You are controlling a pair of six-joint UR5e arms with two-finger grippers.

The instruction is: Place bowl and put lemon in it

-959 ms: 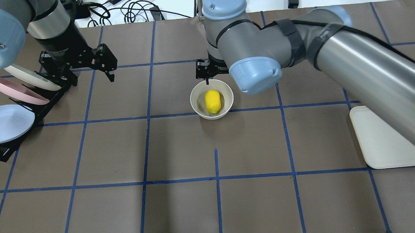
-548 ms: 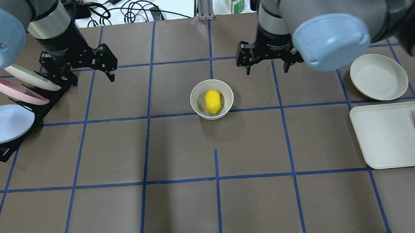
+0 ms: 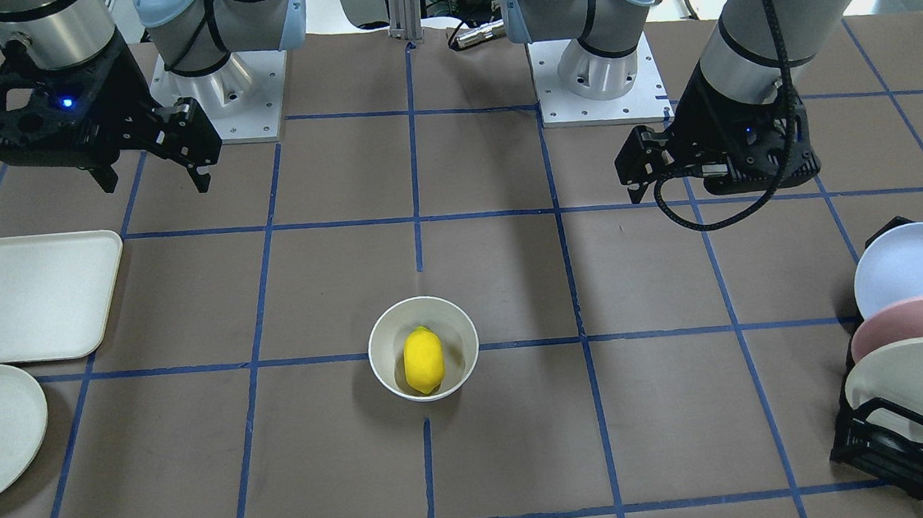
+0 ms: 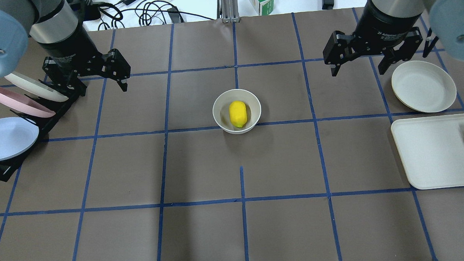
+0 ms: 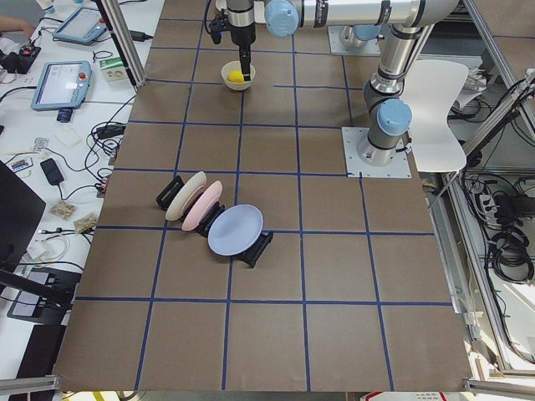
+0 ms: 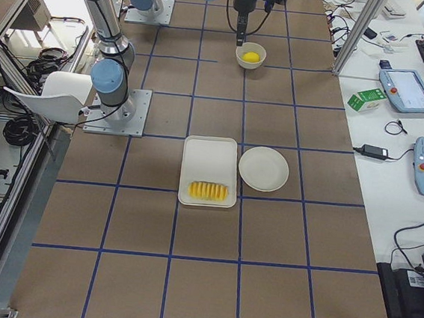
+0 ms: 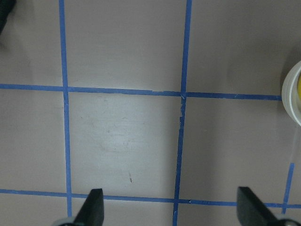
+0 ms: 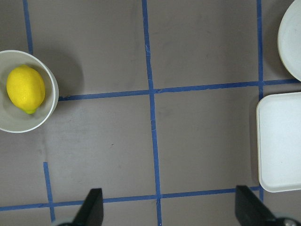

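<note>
Lemon [image 4: 238, 114] lies inside the bowl [image 4: 220, 107], which stands upright at the centre of the table [image 4: 202, 166]. Left gripper [image 4: 96, 83] hangs toward the far left corner, fingers spread, empty. Right gripper [image 4: 357, 70] hangs toward the far right corner, fingers spread, empty.

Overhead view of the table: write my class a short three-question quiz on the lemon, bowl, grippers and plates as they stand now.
1. True or false: the bright yellow oval lemon lies inside the small glossy off-white bowl.
2. The right gripper is: A) open and empty; B) shut on the lemon; C) shut on a plate.
3. How many upright pastel plates stand in the black rack?
Key: 1 true; 2 A; 3 three.
</note>
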